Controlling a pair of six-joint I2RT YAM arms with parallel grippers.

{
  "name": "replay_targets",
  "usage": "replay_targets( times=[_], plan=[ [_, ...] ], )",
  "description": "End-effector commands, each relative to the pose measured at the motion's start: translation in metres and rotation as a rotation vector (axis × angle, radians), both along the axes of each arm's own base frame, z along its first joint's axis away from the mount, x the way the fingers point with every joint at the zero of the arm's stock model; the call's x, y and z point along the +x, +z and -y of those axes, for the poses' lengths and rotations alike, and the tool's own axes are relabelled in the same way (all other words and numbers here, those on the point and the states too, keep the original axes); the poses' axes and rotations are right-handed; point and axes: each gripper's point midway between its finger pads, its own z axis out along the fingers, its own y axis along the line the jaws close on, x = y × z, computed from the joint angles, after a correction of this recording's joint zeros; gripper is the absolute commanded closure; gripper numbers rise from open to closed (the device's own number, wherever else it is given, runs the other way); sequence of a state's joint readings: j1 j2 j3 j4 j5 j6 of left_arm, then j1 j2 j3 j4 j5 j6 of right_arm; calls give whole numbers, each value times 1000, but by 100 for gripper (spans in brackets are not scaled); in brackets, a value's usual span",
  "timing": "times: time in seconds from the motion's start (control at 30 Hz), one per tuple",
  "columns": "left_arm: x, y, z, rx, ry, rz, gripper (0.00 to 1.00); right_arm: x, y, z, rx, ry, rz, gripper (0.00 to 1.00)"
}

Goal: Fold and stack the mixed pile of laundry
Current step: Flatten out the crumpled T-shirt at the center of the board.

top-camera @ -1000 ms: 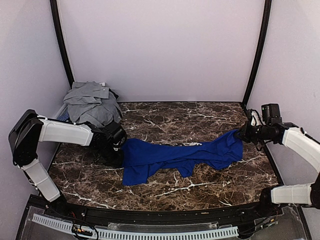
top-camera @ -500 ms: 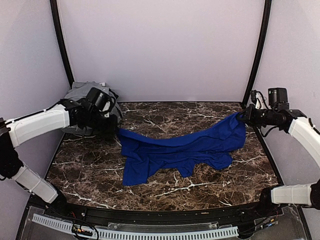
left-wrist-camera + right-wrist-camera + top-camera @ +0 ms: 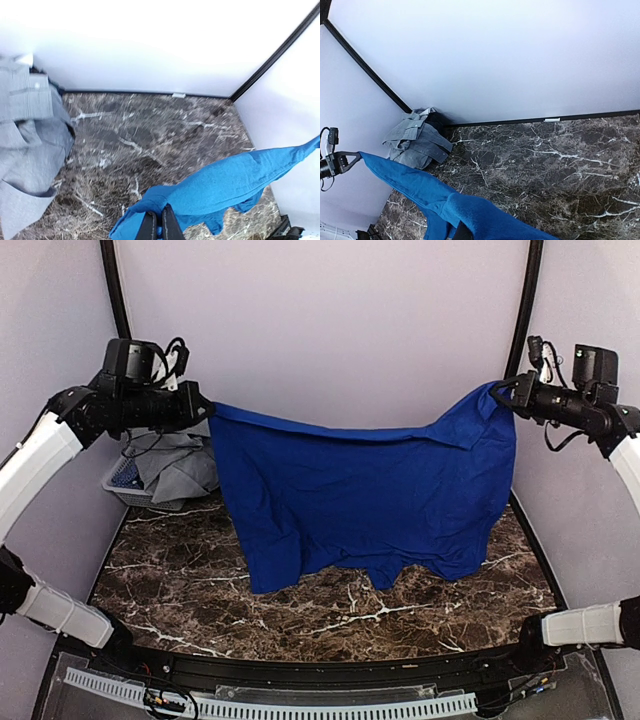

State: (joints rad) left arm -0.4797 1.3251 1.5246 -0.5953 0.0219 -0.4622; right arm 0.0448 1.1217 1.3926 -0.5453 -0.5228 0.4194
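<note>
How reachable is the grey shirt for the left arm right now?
Probably not yet. The grey shirt lies close below the left gripper with open space between, but that gripper is shut on the blue T-shirt, stretched across to the right gripper; it must release first.

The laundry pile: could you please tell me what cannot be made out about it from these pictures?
T-shirt print: unseen in every view; only plain blue shows.
Table behind the hanging T-shirt: hidden by it, top view.
Garments under the grey shirt: covered by it in every view.
Basket: mostly hidden by the grey shirt, top view.
Fingertips of the right gripper: right wrist view, buried in cloth and cut by the bottom edge.
</note>
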Motion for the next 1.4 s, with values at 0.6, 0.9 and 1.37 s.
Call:
replay_targets(
  times=[0.6, 0.9, 1.37],
  plan=[
    [-183, 201, -30, -263, -357, 507, 100, -209, 171, -11, -4, 145, 497, 100],
    [-213, 237, -25, -324, -473, 592, 100, -271, 231, -4, 14, 114, 668, 100],
    [-88, 118, 13, -229, -306, 272, 100, -92, 108, 25, -39, -129, 306, 100]
  ],
)
